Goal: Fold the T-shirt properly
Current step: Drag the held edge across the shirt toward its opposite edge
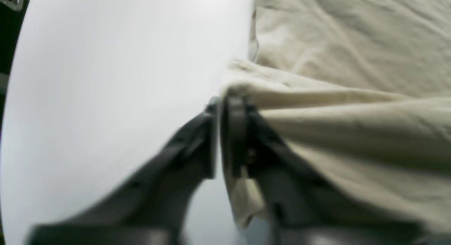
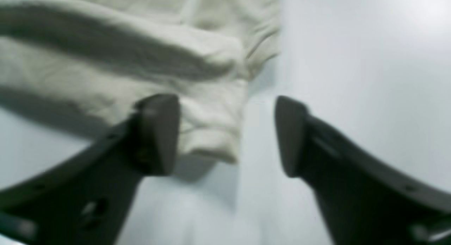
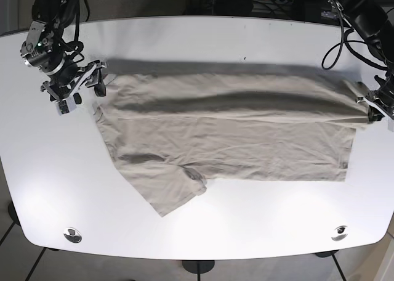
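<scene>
The crumpled beige cotton T-shirt (image 3: 228, 133) lay across the white bench's middle, its far edge raised because the left gripper (image 1: 222, 104) clamped it near the right edge; the right gripper (image 2: 227, 132) gaped beside the opposite hem, apparently to pinch there

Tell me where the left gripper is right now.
In the base view the left gripper sits at the table's right edge, shut on the T-shirt's right end. The left wrist view shows its jaws pinching the fabric edge.
</scene>
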